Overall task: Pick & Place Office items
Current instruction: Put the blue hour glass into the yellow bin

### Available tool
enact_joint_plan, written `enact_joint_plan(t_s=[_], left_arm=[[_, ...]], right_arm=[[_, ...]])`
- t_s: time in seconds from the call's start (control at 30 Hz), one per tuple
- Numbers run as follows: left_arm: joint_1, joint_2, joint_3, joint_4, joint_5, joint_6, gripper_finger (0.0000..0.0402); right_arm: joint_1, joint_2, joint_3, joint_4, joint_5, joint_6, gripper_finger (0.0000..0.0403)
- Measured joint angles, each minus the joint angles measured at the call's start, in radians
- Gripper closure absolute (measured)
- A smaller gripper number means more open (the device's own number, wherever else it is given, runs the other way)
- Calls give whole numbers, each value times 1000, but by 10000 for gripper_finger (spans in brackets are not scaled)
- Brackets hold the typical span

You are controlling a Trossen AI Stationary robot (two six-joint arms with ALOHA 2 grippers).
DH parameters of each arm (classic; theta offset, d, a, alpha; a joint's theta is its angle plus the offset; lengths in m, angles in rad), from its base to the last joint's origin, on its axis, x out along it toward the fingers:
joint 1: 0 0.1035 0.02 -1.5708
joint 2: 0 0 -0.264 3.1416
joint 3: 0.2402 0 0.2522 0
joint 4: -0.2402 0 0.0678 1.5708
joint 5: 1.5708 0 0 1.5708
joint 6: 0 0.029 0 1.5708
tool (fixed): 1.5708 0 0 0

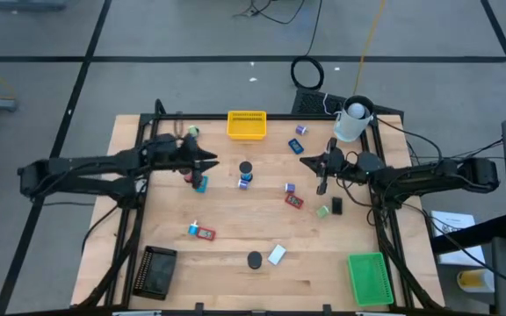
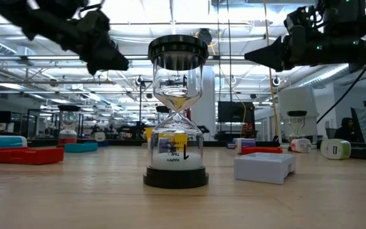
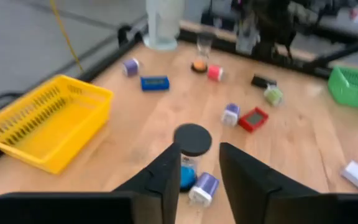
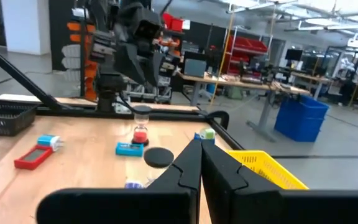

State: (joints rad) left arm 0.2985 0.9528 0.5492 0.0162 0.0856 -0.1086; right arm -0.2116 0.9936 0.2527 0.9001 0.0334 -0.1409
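black cap (image 1: 254, 260) overhead reads as hourglass (image 2: 176, 111) at table height.

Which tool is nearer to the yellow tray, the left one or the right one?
Left. The left tool hangs just beside the yellow tray, toward the table's middle; the right tool is somewhat farther on the other side.

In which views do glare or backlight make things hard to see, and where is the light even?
Low view: bright ceiling lights behind the hourglass leave the left arm and right arm as dark silhouettes. High view: even light on the table, no glare. Right wrist view: bright lamps in the room behind.
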Motion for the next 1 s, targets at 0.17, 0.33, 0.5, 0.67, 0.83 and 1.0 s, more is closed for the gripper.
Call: enact_joint_plan(t_s=[0.17, 0.33, 0.5, 0.67, 0.83, 1.0], left_arm=[[-42, 173, 131, -52, -1, 19, 236], [-76, 308, 226, -71, -44, 33, 183], [-91, 419, 304, -119, -63, 28, 117], [-93, 526, 355, -116, -78, 47, 69], [-93, 610, 380, -119, -144, 54, 38], [-90, 635, 389, -118, -202, 58, 22]], right_arm=[[-12, 0, 0, -13, -1, 8, 399], [-11, 0, 0, -15, -4, 8, 399], [-11, 0, 0, -15, -6, -2, 399], [-10, 0, 0, -16, -9, -2, 399], [-10, 0, 0, -32, -11, -2, 399], [-10, 0, 0, -46, -11, 0, 399]])
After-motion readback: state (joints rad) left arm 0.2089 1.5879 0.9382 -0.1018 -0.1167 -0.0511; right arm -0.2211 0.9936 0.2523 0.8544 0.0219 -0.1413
